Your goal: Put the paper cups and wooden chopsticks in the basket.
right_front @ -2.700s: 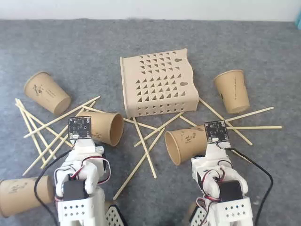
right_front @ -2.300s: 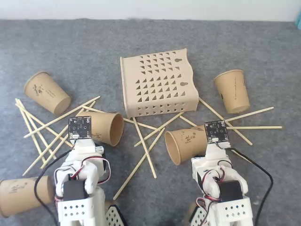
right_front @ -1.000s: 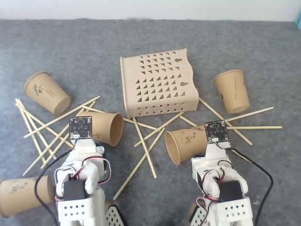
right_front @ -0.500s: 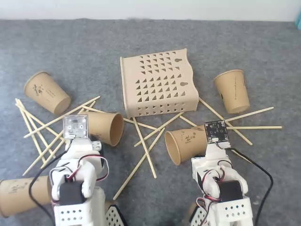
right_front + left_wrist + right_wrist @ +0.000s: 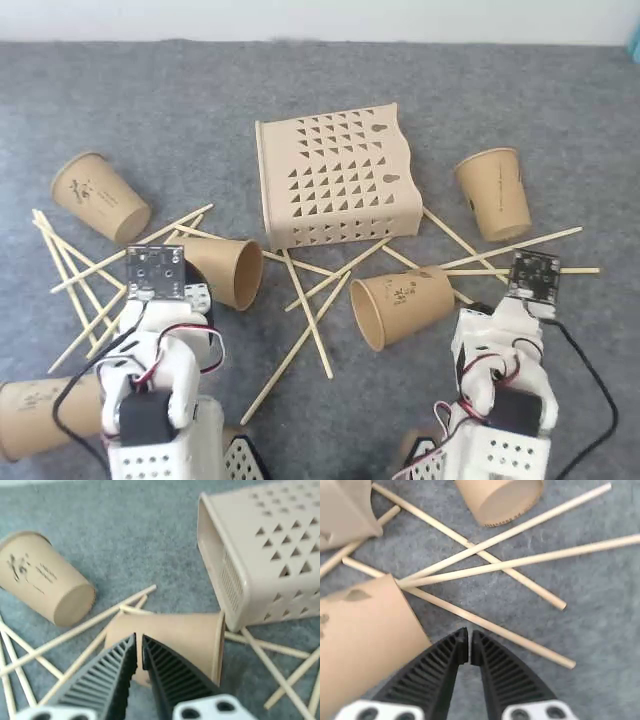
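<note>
Left gripper [image 5: 139, 642], jaws together and empty, is above a tan paper cup [image 5: 170, 635] lying on its side. Right gripper [image 5: 469, 635], jaws together, is just right of another toppled cup [image 5: 360, 630]. Pale wooden chopsticks [image 5: 310, 320] lie scattered around. Farther off, the beige perforated basket [image 5: 340, 180] lies on its side.

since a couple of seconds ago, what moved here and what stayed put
The right gripper swung out to the right, away from over the lying paper cup, and now hangs above crossed chopsticks. The left gripper shifted a little to the left, by the other lying cup. Both are shut and empty; nothing was grasped. The cups, chopsticks and basket lie as before.
</note>
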You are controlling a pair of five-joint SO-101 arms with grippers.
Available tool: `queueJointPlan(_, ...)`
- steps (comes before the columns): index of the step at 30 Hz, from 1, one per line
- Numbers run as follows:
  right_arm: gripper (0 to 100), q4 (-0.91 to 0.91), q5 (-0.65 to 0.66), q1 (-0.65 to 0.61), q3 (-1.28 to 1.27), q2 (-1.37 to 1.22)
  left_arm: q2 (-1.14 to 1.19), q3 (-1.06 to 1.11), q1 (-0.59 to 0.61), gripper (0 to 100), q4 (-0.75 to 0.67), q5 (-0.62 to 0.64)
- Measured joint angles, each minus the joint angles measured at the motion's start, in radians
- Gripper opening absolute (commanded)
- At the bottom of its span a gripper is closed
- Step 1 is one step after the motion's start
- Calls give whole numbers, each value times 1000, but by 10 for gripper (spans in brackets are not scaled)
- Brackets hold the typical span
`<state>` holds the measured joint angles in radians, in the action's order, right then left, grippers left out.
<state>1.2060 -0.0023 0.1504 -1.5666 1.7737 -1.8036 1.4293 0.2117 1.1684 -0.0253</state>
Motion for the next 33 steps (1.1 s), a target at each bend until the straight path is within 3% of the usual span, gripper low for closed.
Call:
queueJointPlan(4, 81, -14, 195, 43, 51, -6, 0, -118, 0, 21, 38, 18)
queueJointPlan(8, 62, -28, 198, 78, 169, -3, 52, -176, 2, 80, 40, 21)
queueJointPlan(15, 62, -3, 184, 15, 466, -180, 451, -400, 0, 90, 43, 106)
queueJointPlan(22, 65, 29, 80, 5, 821, -706, 804, -582, 0, 92, 43, 252)
queueJointPlan(26, 149, 104, -9, -57, 1053, -1011, 957, -589, 0, 92, 9, 331)
queueJointPlan(29, 210, 167, -84, -103, 1229, -1227, 1037, -548, 0, 92, -81, 377)
queueJointPlan(33, 209, 216, -186, -155, 1448, -1475, 1069, -420, 0, 92, -247, 393)
